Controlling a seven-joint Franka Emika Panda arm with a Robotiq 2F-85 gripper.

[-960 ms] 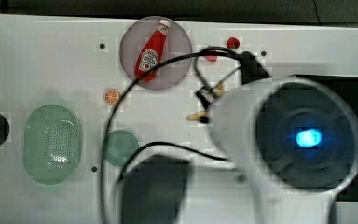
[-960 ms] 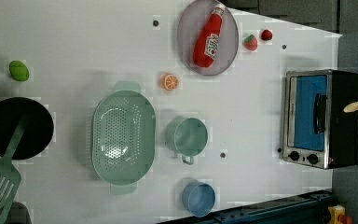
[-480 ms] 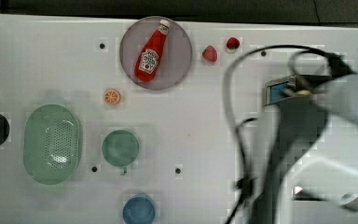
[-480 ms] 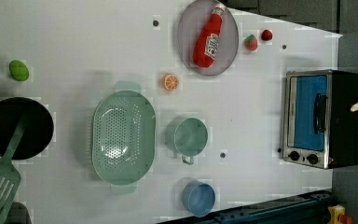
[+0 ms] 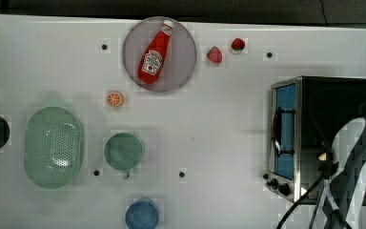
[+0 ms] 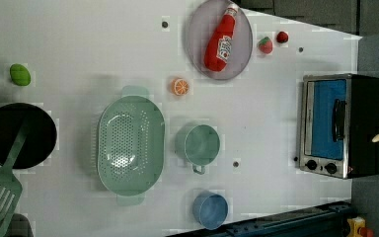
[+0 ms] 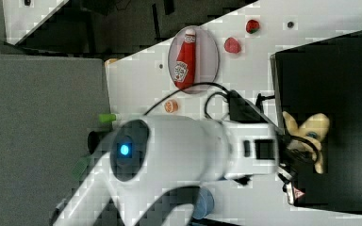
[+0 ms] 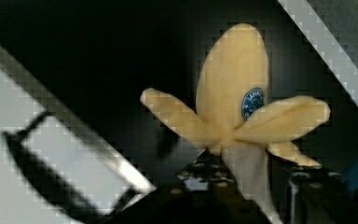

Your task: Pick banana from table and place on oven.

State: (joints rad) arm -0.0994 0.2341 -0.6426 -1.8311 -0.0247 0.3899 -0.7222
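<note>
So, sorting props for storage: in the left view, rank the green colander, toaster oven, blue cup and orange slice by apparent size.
1. Green colander and toaster oven: too close to rank.
2. Blue cup.
3. Orange slice.

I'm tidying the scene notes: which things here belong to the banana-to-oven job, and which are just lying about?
Job:
- pale yellow peeled plush banana
- black-topped toaster oven with blue glass door
- white tabletop
- gripper

Lying about:
- red ketchup bottle on grey plate
- two red strawberries
- orange slice
- green colander
- green cup
- blue cup

two strawberries (image 5: 214, 54), one banana (image 8: 235, 93), perhaps one oven (image 5: 333, 95)
</note>
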